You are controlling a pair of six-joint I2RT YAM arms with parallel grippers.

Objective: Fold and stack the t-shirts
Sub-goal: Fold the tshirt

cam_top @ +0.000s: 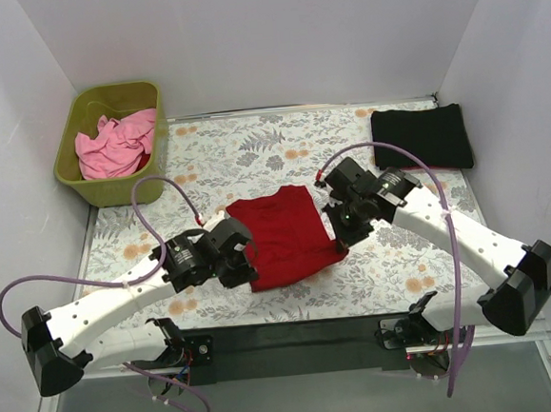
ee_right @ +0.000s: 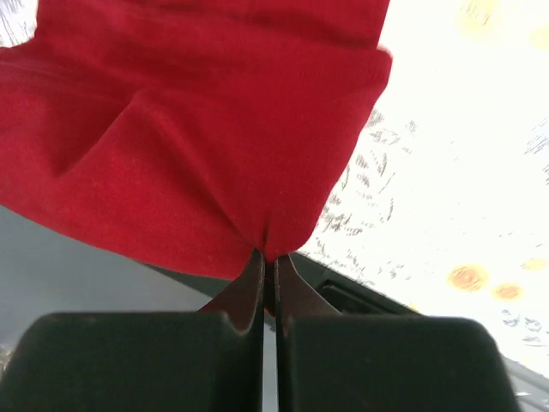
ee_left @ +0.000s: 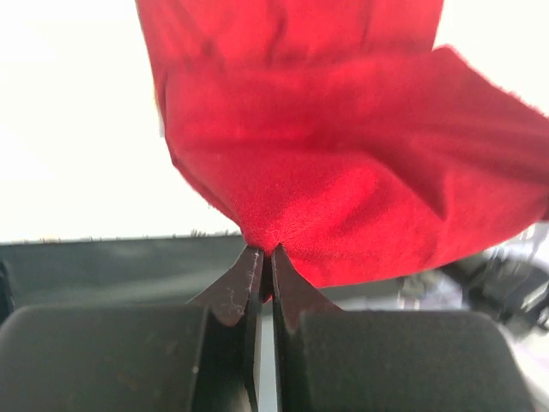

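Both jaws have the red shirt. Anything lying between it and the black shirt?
Nothing loose: only bare tablecloth between the red shirt and the black shirt. The right arm holding it is on that side.

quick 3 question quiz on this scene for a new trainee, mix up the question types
1. True or false: the left gripper and the right gripper are each shut on the dark red t-shirt.
2. Where is the pink t-shirt? A: in the green bin. B: in the left gripper. C: in the right gripper.
3. Which garment lies folded at the far right corner of the table?

Key: 1 true. 2 A. 3 the black t-shirt.
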